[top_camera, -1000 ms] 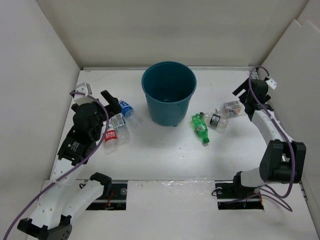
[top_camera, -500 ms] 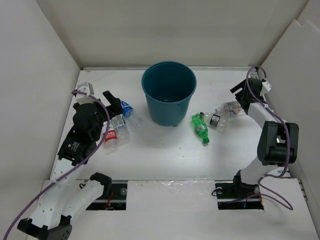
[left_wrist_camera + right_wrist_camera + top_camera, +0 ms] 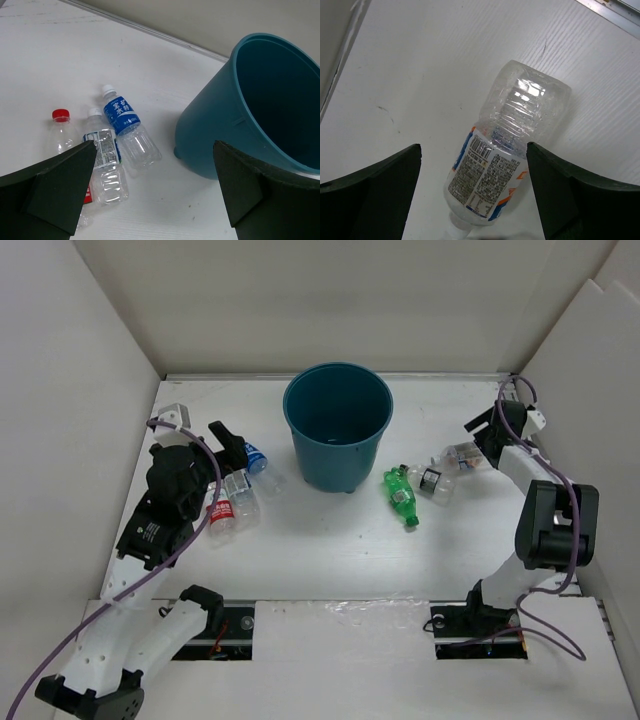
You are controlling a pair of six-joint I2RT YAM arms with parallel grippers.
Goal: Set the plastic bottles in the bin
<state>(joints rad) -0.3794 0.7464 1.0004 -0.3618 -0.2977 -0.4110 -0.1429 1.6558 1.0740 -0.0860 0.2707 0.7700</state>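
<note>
The teal bin (image 3: 338, 425) stands upright at the back middle and also shows in the left wrist view (image 3: 250, 115). Three bottles lie to its left: a blue-label one (image 3: 255, 458) (image 3: 125, 130), a clear one (image 3: 240, 490) (image 3: 105, 160) and a red-label, red-capped one (image 3: 220, 515) (image 3: 62, 132). My left gripper (image 3: 228, 445) (image 3: 155, 200) is open and empty, above them. To the right lie a green bottle (image 3: 401, 495), a dark-label bottle (image 3: 432, 482) and a clear white-label bottle (image 3: 462, 456) (image 3: 505, 160). My right gripper (image 3: 487, 435) (image 3: 475, 200) is open, its jaws either side of the white-label bottle.
White walls close in the table on the left, back and right; the right wall (image 3: 590, 370) stands just beyond my right gripper. Bare table (image 3: 330, 550) lies in front of the bin.
My right arm has folded inward and its wrist has turned beside the white-label bottle. My left gripper has edged slightly toward the bin. The bottles have not moved.
</note>
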